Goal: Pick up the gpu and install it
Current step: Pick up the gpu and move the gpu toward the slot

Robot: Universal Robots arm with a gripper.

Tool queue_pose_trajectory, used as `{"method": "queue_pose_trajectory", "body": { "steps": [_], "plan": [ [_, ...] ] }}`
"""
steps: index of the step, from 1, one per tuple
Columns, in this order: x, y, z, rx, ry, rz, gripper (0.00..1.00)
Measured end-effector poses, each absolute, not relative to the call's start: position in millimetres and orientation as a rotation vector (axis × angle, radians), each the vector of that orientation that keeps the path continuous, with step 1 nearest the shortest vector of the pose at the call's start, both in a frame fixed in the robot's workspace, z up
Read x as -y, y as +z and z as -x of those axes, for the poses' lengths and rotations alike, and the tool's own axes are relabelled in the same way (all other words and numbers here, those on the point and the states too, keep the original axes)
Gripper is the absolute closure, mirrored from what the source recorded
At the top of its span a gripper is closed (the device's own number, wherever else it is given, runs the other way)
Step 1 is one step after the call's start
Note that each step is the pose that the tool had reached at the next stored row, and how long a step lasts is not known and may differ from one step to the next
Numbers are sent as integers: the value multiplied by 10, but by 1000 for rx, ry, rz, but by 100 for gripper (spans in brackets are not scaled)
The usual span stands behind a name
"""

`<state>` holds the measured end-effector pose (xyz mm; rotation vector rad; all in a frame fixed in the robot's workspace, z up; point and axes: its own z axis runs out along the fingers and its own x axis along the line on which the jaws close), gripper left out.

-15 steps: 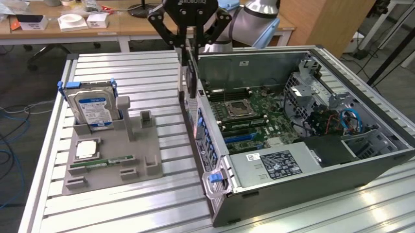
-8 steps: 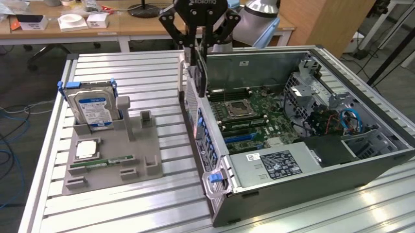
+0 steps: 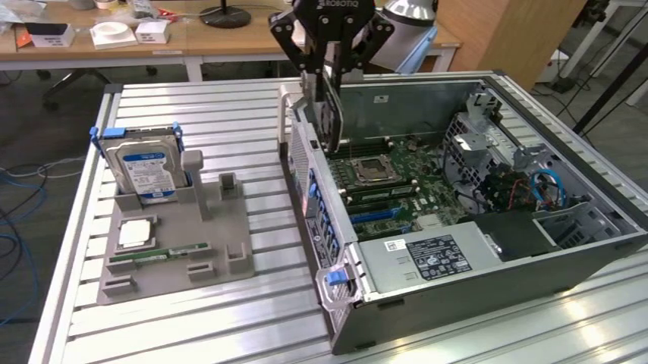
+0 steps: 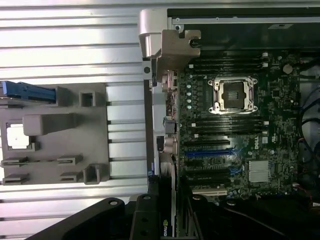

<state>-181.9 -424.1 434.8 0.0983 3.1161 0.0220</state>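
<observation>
Above the computer case [image 3: 456,303], the gripper [image 3: 331,72] is cut off at the exterior view's upper edge; the gpu [image 3: 331,114] hangs at an angle, its fan face partly showing.

Below the gpu [image 3: 329,98], the centre-frame motherboard [image 3: 405,189] lies open, hemmed by case wall [image 3: 302,171], drive cage [image 3: 496,163] and power supply [image 3: 435,254].

Black hand [image 3: 335,70], white ROBOTIQ lettering [image 3: 339,4]
</observation>
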Motion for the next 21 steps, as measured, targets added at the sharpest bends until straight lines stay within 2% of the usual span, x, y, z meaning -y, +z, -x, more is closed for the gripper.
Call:
{"method": "queue_pose_trajectory", "body": {
  "steps": [21],
  "plan": [
    [4240, 4336, 1291, -3116, 23, -89, 74]
  ]
}}
